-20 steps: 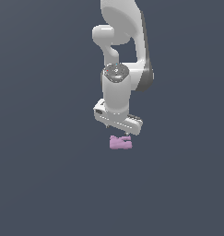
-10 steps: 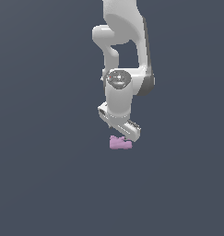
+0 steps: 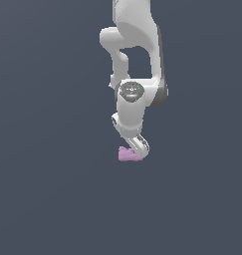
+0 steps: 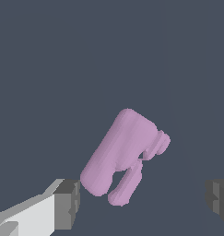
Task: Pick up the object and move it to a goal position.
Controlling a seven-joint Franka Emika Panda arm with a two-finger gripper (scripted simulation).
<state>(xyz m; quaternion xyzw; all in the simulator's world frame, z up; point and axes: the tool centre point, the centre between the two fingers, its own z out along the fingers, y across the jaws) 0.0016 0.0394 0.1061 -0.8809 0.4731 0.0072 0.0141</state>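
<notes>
Setting: flat, featureless slate-grey ground, nothing else on it. Item: the object (image 4: 125, 154), a pale pink-lilac lump with a notched end, lying on the ground directly beneath the arm. Gripper (image 4: 143, 200): white, its dark pads spread wide apart, one pad (image 4: 67, 203) just beside the lump, the other well clear; nothing held. Step, as we judge it: final descent before the grasp. Next we would centre the lump between the pads, then close and lift.
</notes>
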